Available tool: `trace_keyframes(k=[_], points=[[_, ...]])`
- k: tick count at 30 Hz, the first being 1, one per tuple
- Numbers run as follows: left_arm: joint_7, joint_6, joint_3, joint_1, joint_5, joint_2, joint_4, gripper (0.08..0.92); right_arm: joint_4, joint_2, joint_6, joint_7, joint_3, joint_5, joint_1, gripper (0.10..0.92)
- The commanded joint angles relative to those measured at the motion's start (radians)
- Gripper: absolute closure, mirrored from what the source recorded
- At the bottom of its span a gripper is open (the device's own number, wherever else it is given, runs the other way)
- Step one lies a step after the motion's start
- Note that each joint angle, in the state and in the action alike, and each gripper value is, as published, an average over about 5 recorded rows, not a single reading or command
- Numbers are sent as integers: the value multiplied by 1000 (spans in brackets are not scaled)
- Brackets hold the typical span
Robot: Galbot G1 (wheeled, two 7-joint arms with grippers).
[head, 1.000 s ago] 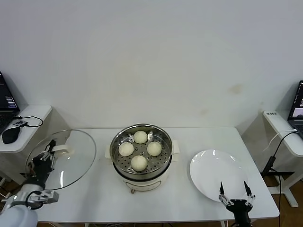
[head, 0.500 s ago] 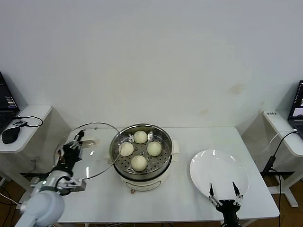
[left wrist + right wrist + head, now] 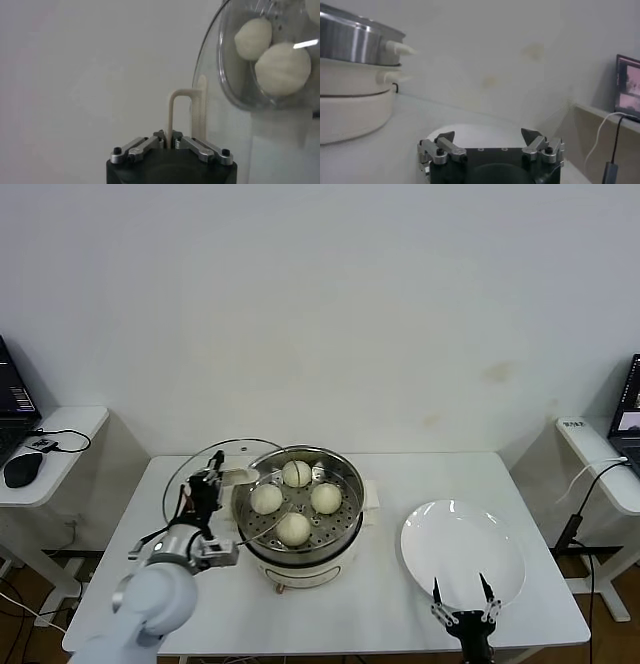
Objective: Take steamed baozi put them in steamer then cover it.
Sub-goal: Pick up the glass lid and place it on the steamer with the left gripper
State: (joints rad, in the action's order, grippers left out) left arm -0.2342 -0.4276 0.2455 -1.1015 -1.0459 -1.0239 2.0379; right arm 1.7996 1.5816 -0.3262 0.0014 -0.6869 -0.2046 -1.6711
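Several cream-white baozi (image 3: 294, 528) lie on the perforated tray inside the steel steamer (image 3: 345, 537) at the table's middle. My left gripper (image 3: 204, 489) is shut on the cream handle (image 3: 186, 114) of the clear glass cover (image 3: 208, 460), held tilted at the steamer's left rim and overlapping it. Three baozi (image 3: 282, 68) show through the glass in the left wrist view. My right gripper (image 3: 460, 596) is open and empty at the table's front edge, by the white plate; it also shows in the right wrist view (image 3: 488, 135).
An empty white plate (image 3: 462, 554) lies right of the steamer. The steamer's side (image 3: 350, 42) shows in the right wrist view. Side desks stand at far left with a mouse (image 3: 22, 469) and at far right with a laptop (image 3: 629, 406).
My left gripper has carried the cover rightward from the table's left edge to the steamer's left rim. My right gripper has shifted slightly left and down along the front edge.
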Motion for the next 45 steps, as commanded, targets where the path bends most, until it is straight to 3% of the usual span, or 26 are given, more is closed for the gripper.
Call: trace_keyframes(k=[1,12,45], points=[[-80,-53,-170,124,-159,-108,-28,850,-16,2,-8,3,0,-21,2,203],[-76,-28,-248,147,-265,-199,-108,850,-17,1,-16,0,-12,-11,-7,203],[-35,12,-212,126,-286,-248,-194,850,-33,0,-24,-4,-3,-18,-13,203]])
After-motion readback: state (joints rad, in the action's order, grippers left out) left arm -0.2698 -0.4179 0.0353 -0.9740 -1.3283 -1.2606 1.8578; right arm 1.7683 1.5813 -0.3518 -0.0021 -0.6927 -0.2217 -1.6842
